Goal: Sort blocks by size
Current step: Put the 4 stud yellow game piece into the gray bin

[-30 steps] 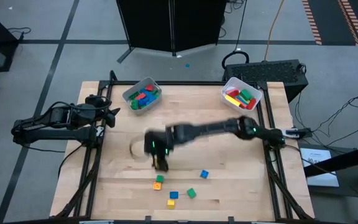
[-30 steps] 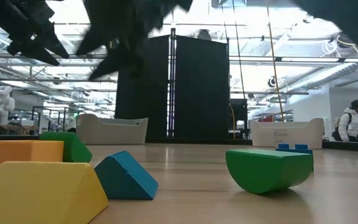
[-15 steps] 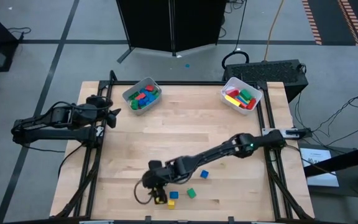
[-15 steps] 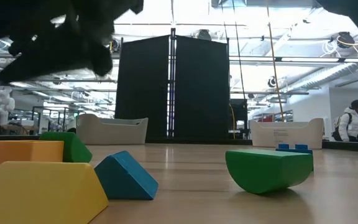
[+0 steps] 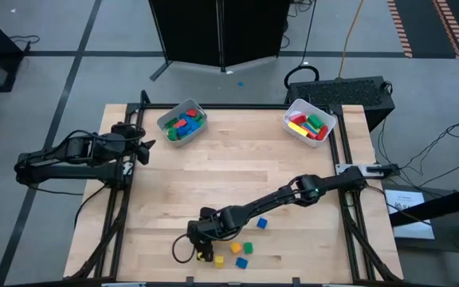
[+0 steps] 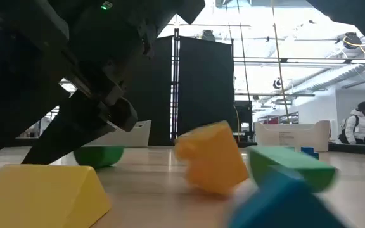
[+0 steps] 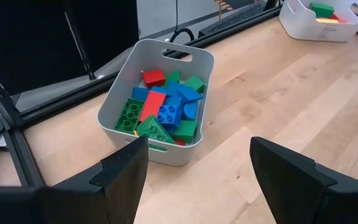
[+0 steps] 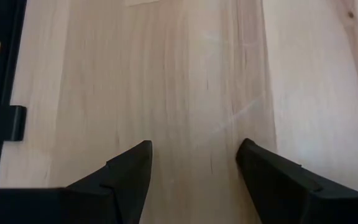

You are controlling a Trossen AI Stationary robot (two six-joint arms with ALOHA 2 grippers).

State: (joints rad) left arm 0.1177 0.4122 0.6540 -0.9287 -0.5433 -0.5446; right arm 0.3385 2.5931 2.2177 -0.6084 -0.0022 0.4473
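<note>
The right arm has come sweeping down to the near edge of the table, and the right gripper is now low among the loose blocks. Its claw is spread wide: the right wrist view shows bare wood between the fingers, nothing caught. And it has made contact! The orange block is tipped on a corner, a blur in the low view, knocked to just beside the green block. The blue block has been shoved too and now lies a little way from the yellow block, which has held its ground. One more blue cube sits a little apart, untouched. So that was a bump, not a pick; the little pile is jumbled, and the grasp probably needs lining up again. The left gripper waits at the table's left side, released and empty, facing the left bin, already holding a heap of blocks. The right bin at the far corner holds several more. By my reckoning, only this handful is left to sort.
</note>
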